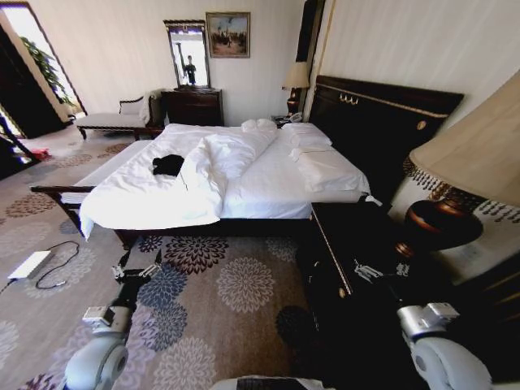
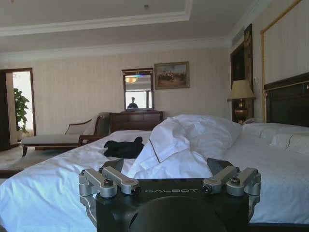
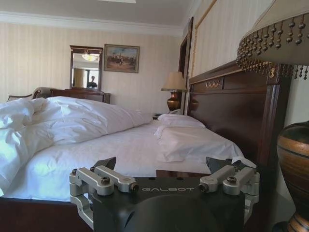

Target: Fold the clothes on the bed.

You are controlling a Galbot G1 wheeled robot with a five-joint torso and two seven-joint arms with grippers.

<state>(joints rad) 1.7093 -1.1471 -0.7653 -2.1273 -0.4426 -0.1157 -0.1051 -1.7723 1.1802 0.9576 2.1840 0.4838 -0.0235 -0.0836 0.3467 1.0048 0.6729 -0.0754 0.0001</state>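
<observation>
Item one, the bed (image 1: 268, 183): I see a large double with a white duvet (image 1: 203, 175) thrown back in a rumpled fold across its middle, white pillows (image 1: 313, 154) stacked toward the dark headboard (image 1: 382, 114).

Item two, the clothes (image 1: 168, 165): a small black bundle, crumpled, lying on the white sheet on the far half of the bed from me, just beside the duvet's folded edge. My left wrist view shows the same dark heap (image 2: 124, 148) resting on the sheet.

Item three, left gripper (image 1: 136, 272): held low over the floral carpet (image 1: 236, 284), short of the bed frame, fingers spread apart and empty.

Item four, right gripper (image 1: 382, 272): held above the dark nightstand (image 1: 341, 244) at the near side of the bed, fingers likewise parted with nothing between them. A brown table lamp (image 1: 443, 223) stands just beside it.

Item five, surroundings: dresser with mirror (image 1: 191, 53) on the far wall, pale chaise (image 1: 114, 120) beside it.
</observation>
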